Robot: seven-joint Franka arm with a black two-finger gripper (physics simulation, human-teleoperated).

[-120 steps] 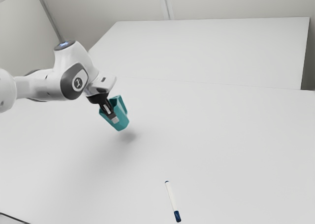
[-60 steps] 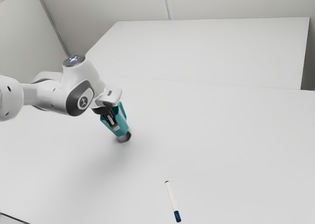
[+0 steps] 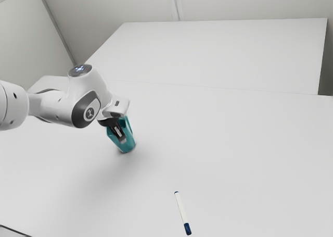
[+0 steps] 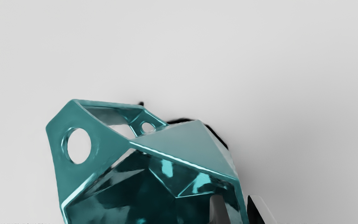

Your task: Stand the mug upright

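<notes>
- The teal faceted mug (image 3: 128,143) is at the counter (image 3: 234,143), nearer its far edge than the marker (image 3: 182,213) is; its base points down, but its body leans, so you don't have it upright yet.
- Your pincer (image 3: 122,138) is clamped on the mug's side wall: in the wrist view, one finger (image 4: 219,213) goes down inside the cup and the other (image 4: 264,210) stands against the outside.
- You look to be in the righting and setting-down step. Next, turn the hand to take out the lean, bring the base flat on the counter, and only then let go and draw straight up.
- If you open while it leans, it may rock or tip over; the finger inside could also drag the rim if you leave at a slant.
- The exterior view gives you the lean and the low base, though you can't tell from it whether the whole base or one edge bears on the counter.
- The wrist view gives you the open mouth and the handle (image 4: 107,140) with its round hole, off to the side of the pincer's grip.
</notes>
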